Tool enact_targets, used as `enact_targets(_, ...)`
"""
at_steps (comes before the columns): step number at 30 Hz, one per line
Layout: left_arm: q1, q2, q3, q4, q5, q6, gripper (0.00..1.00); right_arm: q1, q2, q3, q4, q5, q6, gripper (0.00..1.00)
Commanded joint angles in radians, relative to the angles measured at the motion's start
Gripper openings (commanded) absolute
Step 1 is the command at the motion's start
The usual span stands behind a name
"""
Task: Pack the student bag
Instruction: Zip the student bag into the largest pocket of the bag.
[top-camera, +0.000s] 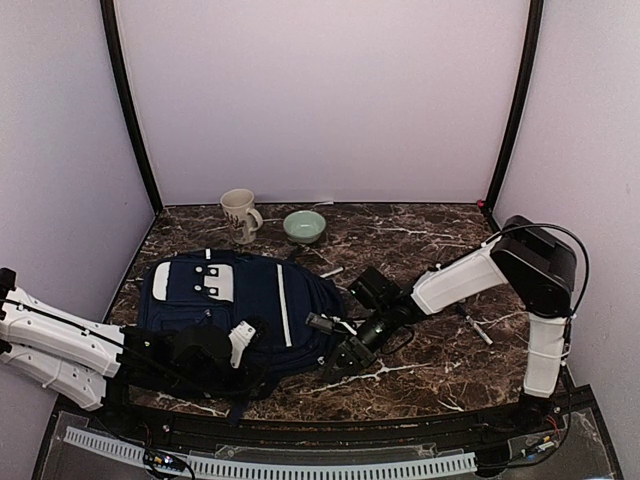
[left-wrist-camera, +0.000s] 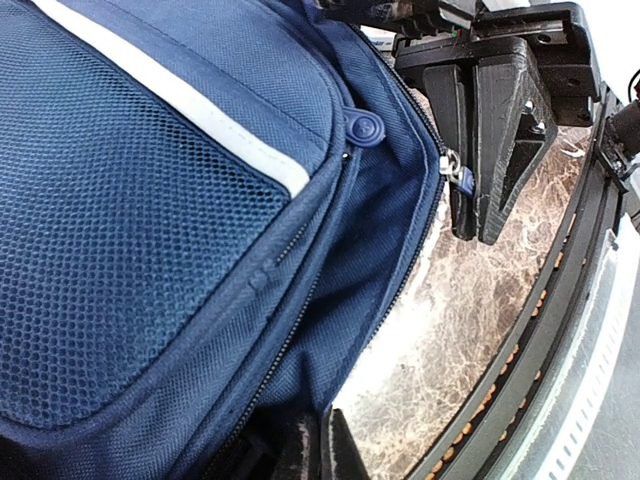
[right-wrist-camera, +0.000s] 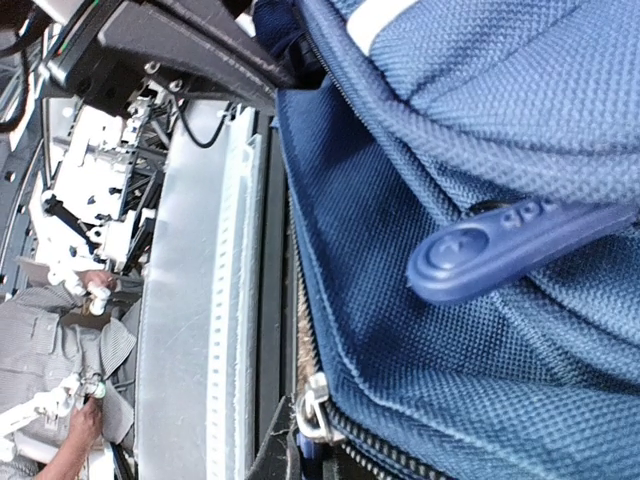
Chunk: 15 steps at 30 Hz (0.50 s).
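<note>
The student bag (top-camera: 245, 300) lies flat on the marble table, a navy backpack with white patches and a white stripe. My left gripper (top-camera: 245, 362) is at its near edge; in the left wrist view its fingers (left-wrist-camera: 300, 452) are shut on a fold of the bag's fabric (left-wrist-camera: 330, 300) beside the zipper. My right gripper (top-camera: 340, 365) is at the bag's near right corner. It shows in the left wrist view (left-wrist-camera: 475, 232) shut on the zipper pull (left-wrist-camera: 456, 175). The metal slider (right-wrist-camera: 312, 410) sits right at its fingertips. A blue rubber pull tab (right-wrist-camera: 510, 250) lies loose on the bag.
A beige mug (top-camera: 240, 215) and a green bowl (top-camera: 304, 226) stand behind the bag. A pen (top-camera: 478, 330) lies at the right and a light one (top-camera: 332, 272) near the bag's far corner. The black and grey table rail (top-camera: 300, 440) runs along the table's near edge.
</note>
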Motion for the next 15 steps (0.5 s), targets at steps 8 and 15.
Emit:
enact_targets(8, 0.0, -0.026, 0.002, -0.195, -0.02, -0.019, 0.01, -0.094, -0.068, -0.035, -0.167, 0.073, -0.056, 0.21)
enact_targets(15, -0.031, 0.057, 0.144, -0.148, -0.007, 0.084, 0.3, -0.093, -0.201, -0.026, -0.239, 0.301, -0.121, 0.33)
